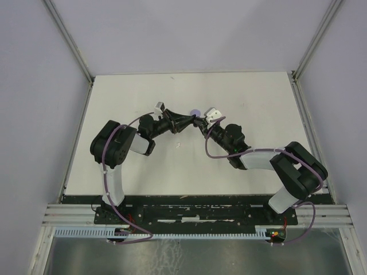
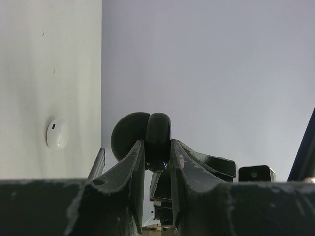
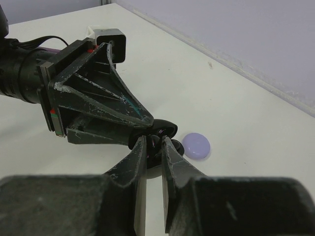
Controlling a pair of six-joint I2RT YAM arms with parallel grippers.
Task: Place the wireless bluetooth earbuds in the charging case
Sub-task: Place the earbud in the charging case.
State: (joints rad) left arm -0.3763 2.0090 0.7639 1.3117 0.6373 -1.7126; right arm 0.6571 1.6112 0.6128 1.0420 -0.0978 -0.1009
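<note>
Case (image 2: 158,127), black, in pinch of left claw (image 2: 157,147); right claw (image 3: 153,142) tight together; white disc (image 2: 57,133) only in left wrist view.

Between the scuffed black left fingers (image 2: 129,167), the rounded piece (image 2: 158,137) appears black. The disc (image 3: 196,146) beside the right fingers (image 3: 173,162) is lilac.

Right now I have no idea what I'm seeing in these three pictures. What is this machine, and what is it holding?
These are two robot arms bolted to a white table. One picture looks down from above; the other two come from a camera on each wrist. The left gripper is shut on a black round case that looks hinged open. The right gripper is shut too, right beside it; whether it pinches anything small I cannot tell. A lilac disc and a white disc lie on the table.
</note>
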